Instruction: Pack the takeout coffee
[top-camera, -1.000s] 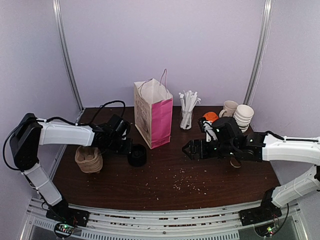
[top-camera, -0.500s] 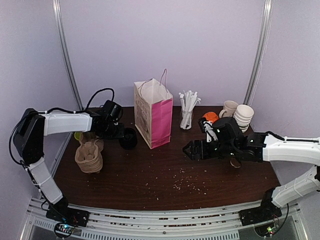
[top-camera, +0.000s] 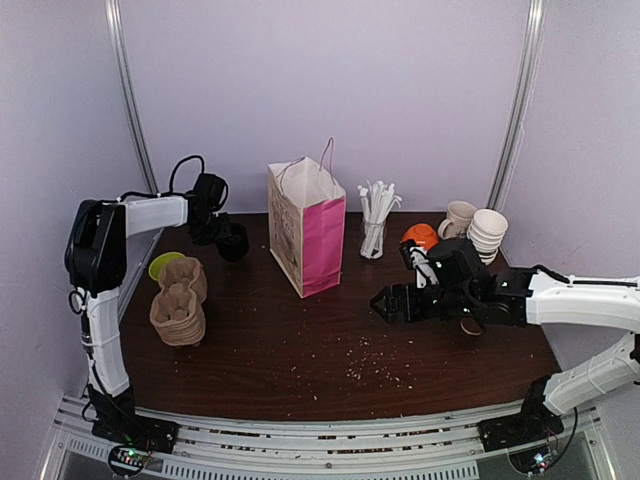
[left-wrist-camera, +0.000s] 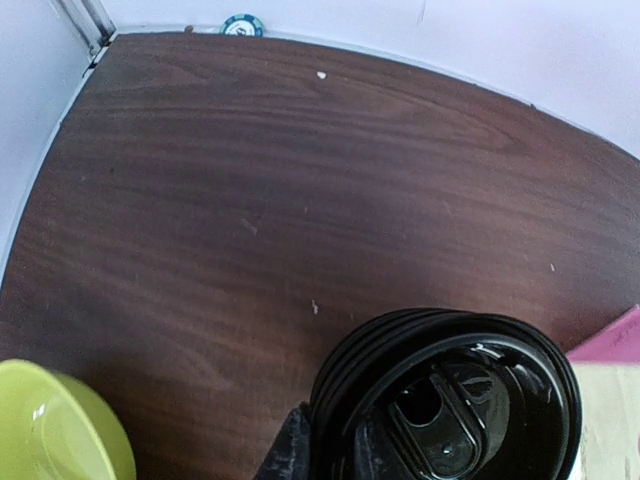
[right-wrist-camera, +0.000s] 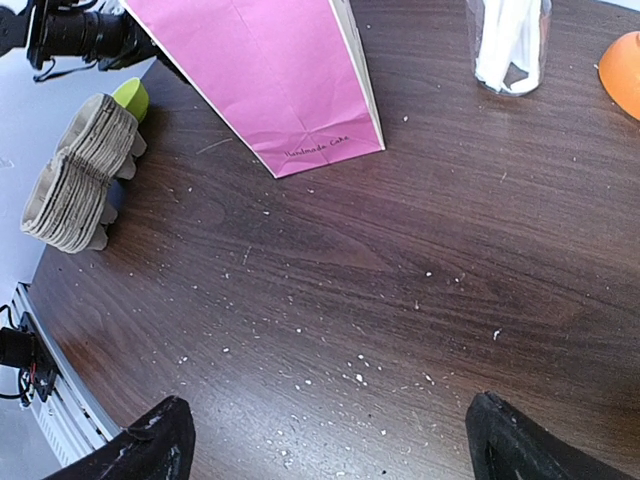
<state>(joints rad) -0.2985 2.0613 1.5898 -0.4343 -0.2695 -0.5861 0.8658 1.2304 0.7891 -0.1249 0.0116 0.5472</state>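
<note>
The takeout coffee does not clearly show in any view. My left gripper (top-camera: 226, 236) reaches to the back left of the table, left of the bag, and is shut on a stack of black dome lids (top-camera: 234, 242). In the left wrist view the lid stack (left-wrist-camera: 450, 400) fills the lower right, with my two fingers (left-wrist-camera: 293, 450) showing on either side of its rim wall. My right gripper (top-camera: 385, 303) stands open low over the table's middle right, with nothing but crumbed wood between its tips (right-wrist-camera: 335, 445).
An open pink-and-white paper bag (top-camera: 308, 235) stands at the back centre. A glass of straws (top-camera: 374, 225), an orange object (top-camera: 420, 234), a beige mug (top-camera: 460, 215) and stacked paper cups (top-camera: 488, 235) stand right of it. Pulp cup carriers (top-camera: 178, 305) and a green bowl (top-camera: 160, 265) sit left.
My left arm has swung the black lid stack from the table beside the cup carriers up to the back left, next to the bag. The right arm has barely shifted.
</note>
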